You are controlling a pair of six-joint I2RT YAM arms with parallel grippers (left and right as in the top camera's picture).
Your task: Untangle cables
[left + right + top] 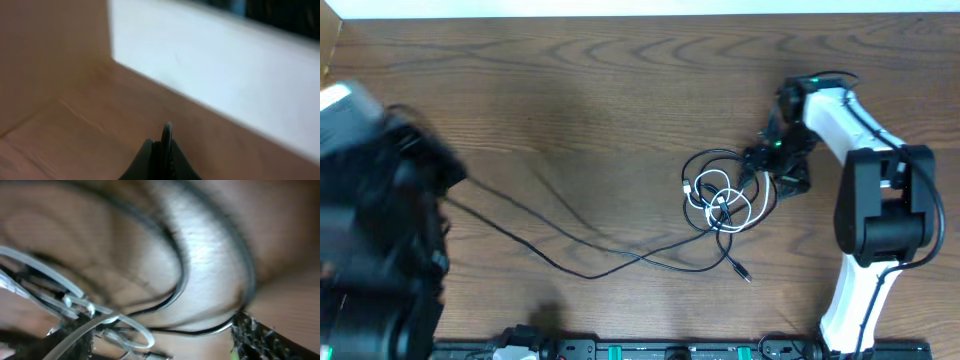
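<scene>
- Progress, as judged: early. The cables (720, 205) lie knotted right of the desk's centre, and the white cable (691, 195) is looped through black coils.
- 1 black cable (620, 264) trails out leftward to the left arm (380, 230).
- Left to do: every loop in the knot appears unparted.
- Right fingers (255, 335): apart at the knot's right side, clamped on nothing visible.
- Left fingers (167, 137): together. Whether they pinch a cable cannot be told.
- Room: bare desk (620, 100) spreads left of the knot and beyond it. The right arm (880, 210) crowds its right side.
</scene>
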